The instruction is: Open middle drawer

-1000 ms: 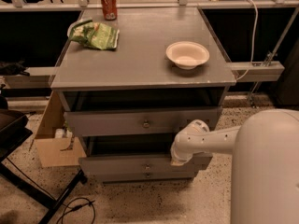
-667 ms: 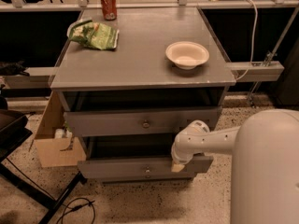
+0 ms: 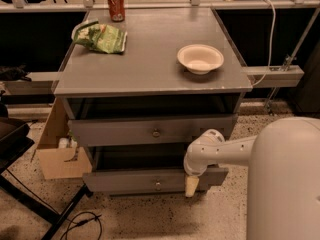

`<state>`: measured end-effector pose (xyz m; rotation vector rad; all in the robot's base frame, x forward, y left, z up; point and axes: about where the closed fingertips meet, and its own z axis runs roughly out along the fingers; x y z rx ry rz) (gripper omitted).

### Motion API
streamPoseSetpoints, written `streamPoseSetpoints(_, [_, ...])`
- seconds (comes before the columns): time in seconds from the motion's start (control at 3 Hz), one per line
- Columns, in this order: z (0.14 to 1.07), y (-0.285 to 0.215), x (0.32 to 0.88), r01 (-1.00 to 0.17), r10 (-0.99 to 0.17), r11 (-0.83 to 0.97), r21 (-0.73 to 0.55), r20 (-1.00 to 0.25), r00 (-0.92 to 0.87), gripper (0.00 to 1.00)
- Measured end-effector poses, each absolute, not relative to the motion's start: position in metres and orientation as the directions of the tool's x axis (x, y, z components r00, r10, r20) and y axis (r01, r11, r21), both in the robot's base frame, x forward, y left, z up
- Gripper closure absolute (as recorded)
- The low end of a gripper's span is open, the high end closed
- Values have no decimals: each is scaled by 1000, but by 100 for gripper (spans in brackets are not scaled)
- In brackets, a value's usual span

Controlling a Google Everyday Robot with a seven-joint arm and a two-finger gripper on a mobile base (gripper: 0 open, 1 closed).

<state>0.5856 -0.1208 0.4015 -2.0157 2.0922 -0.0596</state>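
The middle drawer (image 3: 125, 181) is a wide grey front with a small round knob (image 3: 158, 185). It stands pulled out toward me, with a dark gap above it. My gripper (image 3: 191, 185) hangs from the white arm (image 3: 220, 151), tip down, against the drawer's front to the right of the knob. The top drawer (image 3: 115, 132), with its own knob (image 3: 156, 132), sits just under the tabletop and is also slightly out. The lowest drawer is hidden beneath the middle one.
On the grey tabletop (image 3: 150, 69) are a white bowl (image 3: 200, 59), a green snack bag (image 3: 100, 36) and a red can (image 3: 116, 5). A cardboard box (image 3: 60, 159) stands left of the cabinet. A black frame (image 3: 30, 204) and a cable (image 3: 80, 224) lie on the floor at the left.
The middle drawer has stayed where it was. My gripper has opened wider.
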Motion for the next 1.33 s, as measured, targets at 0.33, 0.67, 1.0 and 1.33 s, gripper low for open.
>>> streamPoseSetpoints(0.33, [394, -119, 577, -987, -993, 36, -155, -120, -18, 16])
streamPoseSetpoints(0.67, [387, -115, 536, -999, -997, 21, -37, -69, -18, 39])
streamPoseSetpoints(1.0, [390, -115, 506, -999, -999, 18, 40, -39, -19, 63])
streamPoseSetpoints(1.33, [394, -115, 506, -999, -999, 18, 40, -39, -19, 86])
